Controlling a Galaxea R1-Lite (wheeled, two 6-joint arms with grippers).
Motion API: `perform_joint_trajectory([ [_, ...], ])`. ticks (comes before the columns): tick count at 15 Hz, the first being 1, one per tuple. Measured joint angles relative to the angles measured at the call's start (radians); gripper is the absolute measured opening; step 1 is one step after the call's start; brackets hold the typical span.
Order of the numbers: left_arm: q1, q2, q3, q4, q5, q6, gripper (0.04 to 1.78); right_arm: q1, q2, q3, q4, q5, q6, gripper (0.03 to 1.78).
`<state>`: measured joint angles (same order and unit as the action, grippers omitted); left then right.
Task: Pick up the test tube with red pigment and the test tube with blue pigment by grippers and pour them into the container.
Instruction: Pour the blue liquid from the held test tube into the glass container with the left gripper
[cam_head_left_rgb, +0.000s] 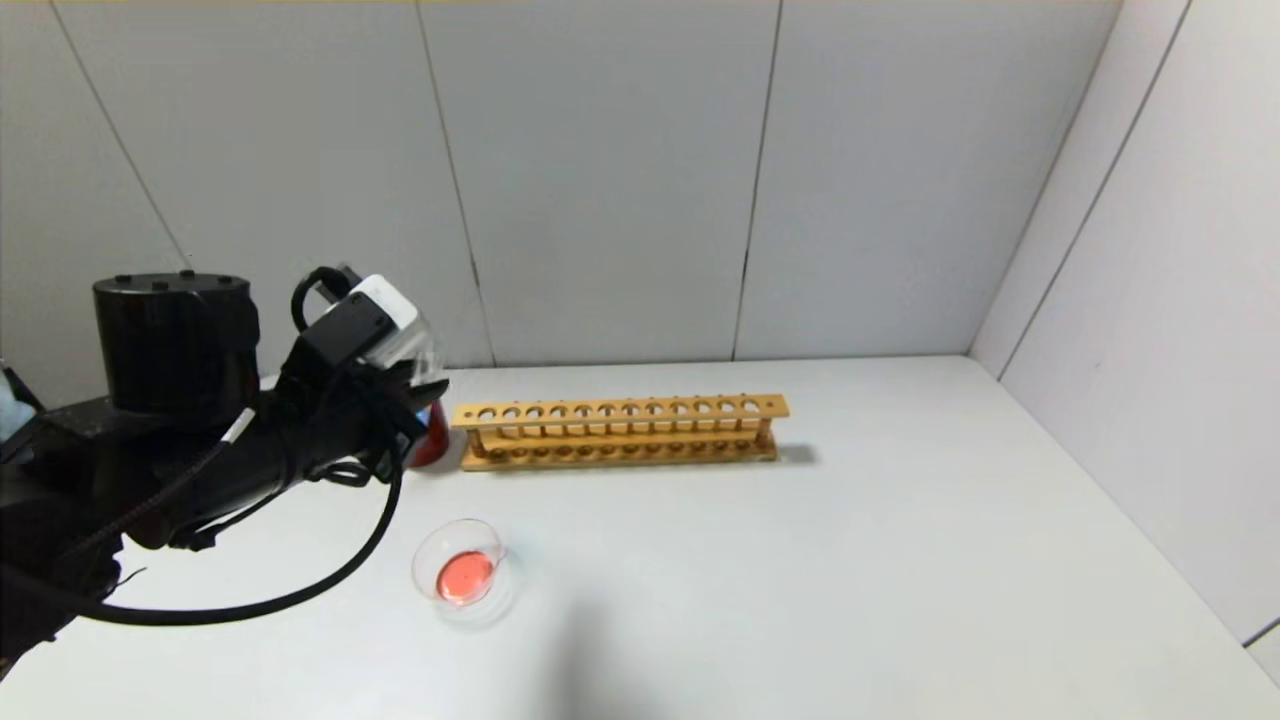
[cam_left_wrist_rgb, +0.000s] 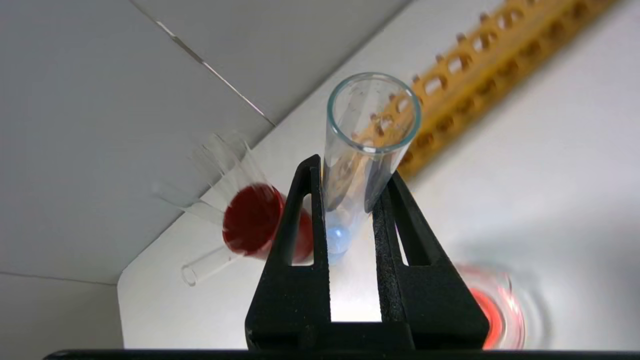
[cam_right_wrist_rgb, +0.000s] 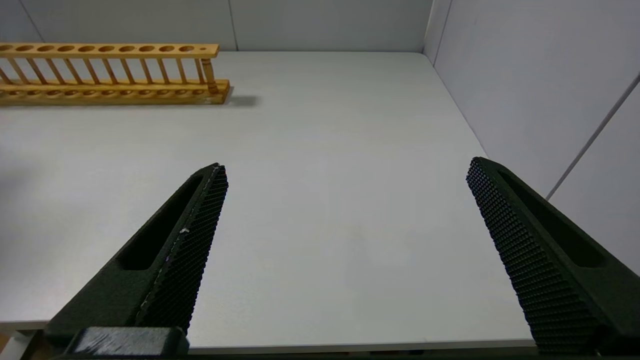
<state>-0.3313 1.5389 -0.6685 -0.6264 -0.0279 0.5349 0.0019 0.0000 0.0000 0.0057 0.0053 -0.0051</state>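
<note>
Overhead, the left gripper (cam_left_wrist_rgb: 350, 172) hangs beside the dark red cup (cam_left_wrist_rgb: 252, 220), clamping the test tube with blue pigment (cam_left_wrist_rgb: 362, 150); the right gripper (cam_right_wrist_rgb: 345, 172) gapes over bare table (cam_right_wrist_rgb: 325, 150), and the container (cam_head_left_rgb: 462, 572) holds red liquid.

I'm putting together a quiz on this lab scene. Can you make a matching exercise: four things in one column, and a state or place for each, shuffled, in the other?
Things:
1. test tube with blue pigment
2. container
3. wooden rack
4. right gripper

States:
A. holes all empty, standing near the back wall
B. open over bare table
C. clamped in the left gripper, blue liquid at its round bottom
D. holds a pool of red liquid

Pairs: 1-C, 2-D, 3-A, 4-B
</note>
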Motion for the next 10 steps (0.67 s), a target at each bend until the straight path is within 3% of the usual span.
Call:
perform_joint_trajectory([
  [4, 0.032, 0.001, 0.148, -0.122, -0.033, 0.186, 0.31, -0.001, 0.0, 0.0, 0.0, 0.0, 0.0, 1.75],
  [10, 0.149, 0.07, 0.174, -0.146, -0.21, 0.52, 0.31, -0.001, 0.0, 0.0, 0.0, 0.0, 0.0, 1.75],
])
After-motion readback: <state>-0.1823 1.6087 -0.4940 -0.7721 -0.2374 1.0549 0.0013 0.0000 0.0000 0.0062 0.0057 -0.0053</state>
